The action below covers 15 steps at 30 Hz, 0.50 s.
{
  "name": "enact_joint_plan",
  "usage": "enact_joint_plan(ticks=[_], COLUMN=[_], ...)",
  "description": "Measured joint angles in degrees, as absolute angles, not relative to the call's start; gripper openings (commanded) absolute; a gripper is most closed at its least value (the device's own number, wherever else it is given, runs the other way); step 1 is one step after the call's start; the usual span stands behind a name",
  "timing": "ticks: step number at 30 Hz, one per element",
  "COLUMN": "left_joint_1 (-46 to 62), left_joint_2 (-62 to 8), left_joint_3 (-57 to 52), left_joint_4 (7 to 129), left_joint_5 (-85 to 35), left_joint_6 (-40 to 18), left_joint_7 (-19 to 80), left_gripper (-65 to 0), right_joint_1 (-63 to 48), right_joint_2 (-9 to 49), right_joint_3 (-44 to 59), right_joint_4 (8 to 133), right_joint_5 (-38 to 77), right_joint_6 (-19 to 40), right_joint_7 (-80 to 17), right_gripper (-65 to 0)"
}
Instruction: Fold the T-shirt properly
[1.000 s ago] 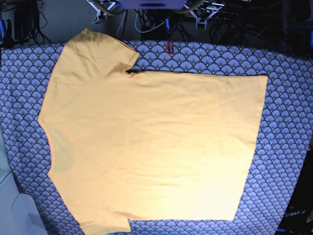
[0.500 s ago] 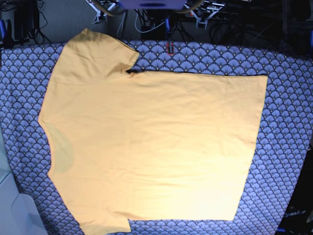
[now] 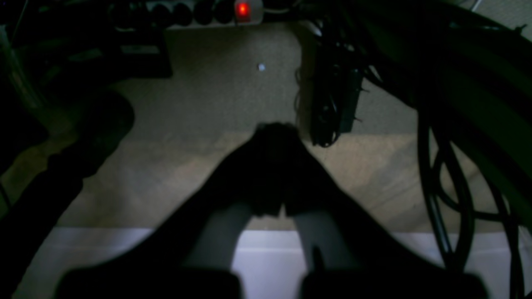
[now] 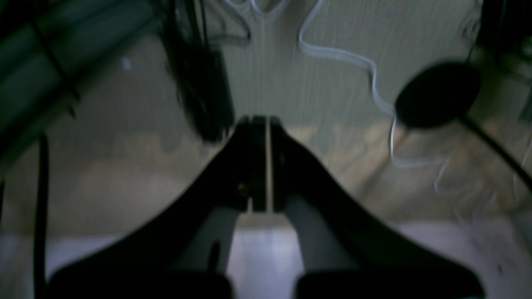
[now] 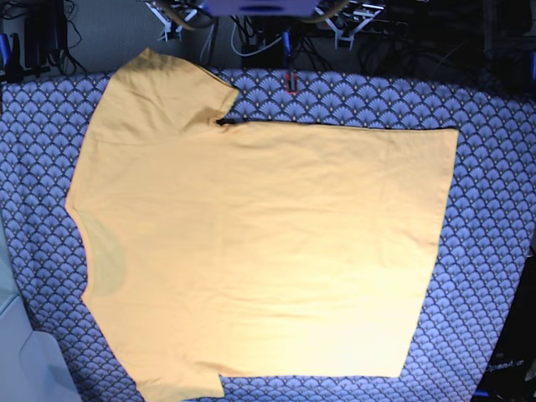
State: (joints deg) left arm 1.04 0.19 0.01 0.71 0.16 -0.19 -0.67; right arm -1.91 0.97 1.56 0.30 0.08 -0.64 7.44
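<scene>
since the t-shirt lies flat and unfolded across the patterned cloth, neck toward 9 o'clock, both the left gripper and right gripper sit pressed together, empty, off the table. pinching one layer would likely drag wrinkles.

Two dark end effectors, seen from their wrists

Left end effector and right end effector are black, tapering toward twelve o'clock, with paler grey inner faces; a small brass-coloured screw marks the right.

Closed left claw above floor
</scene>
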Motion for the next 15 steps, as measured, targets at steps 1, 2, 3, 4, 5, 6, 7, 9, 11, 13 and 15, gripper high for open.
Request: enact_joint_plan(ticks=[1, 2, 3, 4, 5, 6, 7, 9, 11, 13, 15], left_joint_1=[1.6, 2.3, 3.3, 4.2, 5.2, 6.3, 7.5, 9.5, 11.4, 13.6, 15.6], left_joint_2=[0.2, 0.2, 0.2, 0.2, 0.2, 0.2, 0.2, 0.1, 0.0, 0.0, 0.0], left_joint_3=[0.0, 0.0, 0.0, 0.0, 0.0, 0.0, 0.0, 0.0, 0.0, 0.0, 0.0], left_joint_4=[0.8, 0.8, 0.7, 0.7, 0.7, 0.7, 0.7, 0.7, 0.5, 0.5, 0.5], left_joint_5=[0.2, 0.2, 0.2, 0.2, 0.2, 0.1, 0.1, 0.1, 0.1, 0.1, 0.2], left_joint_6=[-0.2, -0.2, -0.2, -0.2, -0.2, -0.2, -0.2, -0.2, -0.2, -0.2, -0.2], left_joint_7=[-1.6, -3.2, -5.8, -7.5, -9.6, -11.5, -13.3, -17.2, -21.4, -25.8, -29.6], left_gripper=[-65.0, -65.0, -65.0, -65.0, -65.0, -65.0, -65.0, -65.0, -65.0, -65.0, -65.0], right_joint_1=[-2.8, -3.7, -4.9, -6.0, -7.1, -8.4, -9.6, -11.8, -13.8, -16.1, -18.7], right_joint_2=[1.0, 1.0, 1.0, 1.0, 1.0, 1.0, 1.1, 1.1, 1.1, 1.1, 1.1], right_joint_3=[1.6, 1.6, 1.6, 1.6, 1.6, 1.6, 1.6, 1.5, 1.5, 1.4, 1.4], right_joint_4=[0.3, 0.3, 0.3, 0.3, 0.3, 0.2, 0.2, 0.2, 0.2, 0.3, 0.3], right_joint_5=[0.1, 0.1, 0.1, 0.1, 0.1, 0.1, 0.1, 0.1, 0.1, 0.1, 0.1], right_joint_6=[-0.7, -0.7, -0.7, -0.7, -0.6, -0.6, -0.6, -0.6, -0.6, -0.6, -0.6], right_joint_7=[9.7, 11.4, 14.0, 16.0, 18.3, 20.7, 23.3, 27.7, 31.8, 36.4, 41.7], right_gripper=[-65.0, -65.0, -65.0, -65.0, -65.0, -65.0, -65.0, -65.0, -65.0, -65.0, -65.0])
